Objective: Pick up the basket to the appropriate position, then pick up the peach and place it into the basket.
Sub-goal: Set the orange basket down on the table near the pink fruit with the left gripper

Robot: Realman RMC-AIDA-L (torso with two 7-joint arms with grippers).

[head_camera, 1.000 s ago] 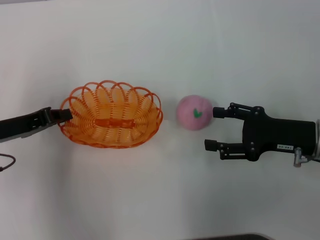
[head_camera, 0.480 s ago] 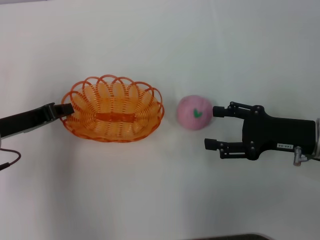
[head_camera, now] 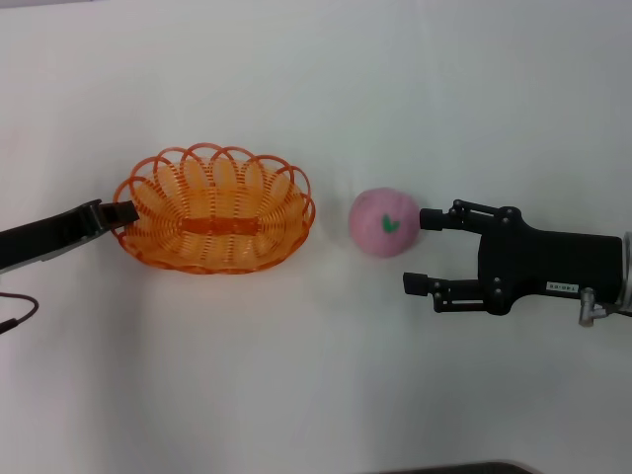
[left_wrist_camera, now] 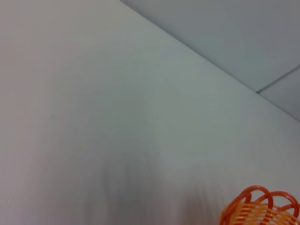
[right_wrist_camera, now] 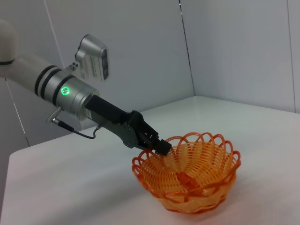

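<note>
The basket [head_camera: 213,209] sits on the white desk [head_camera: 316,375], left of centre in the head view. The left pincer [head_camera: 126,214] reaches in from the left edge and is clenched on the basket's scalloped rim at its left end. The right wrist view shows this grip plainly: the dark tips [right_wrist_camera: 159,146] pinch one of the rim loops, and the basket [right_wrist_camera: 190,171] tilts a little, its held side raised. Whether its bottom touches the desk cannot be told. In the left wrist view only a few orange rim loops [left_wrist_camera: 262,208] show at the frame's edge against the pale desk.

The peach [head_camera: 384,222] lies on the desk just right of the basket, apart from it, its green leaf mark facing up. The right pincer [head_camera: 425,252] lies level over the desk on the peach's right side, its jaws spread wide and holding nothing. The far finger's tip [head_camera: 432,219] is touching or nearly touching the peach's right flank; the near finger [head_camera: 415,285] lies nearer the robot, apart from the fruit. The peach is not between the fingers.

Only bare desk lies between peach and basket.
</note>
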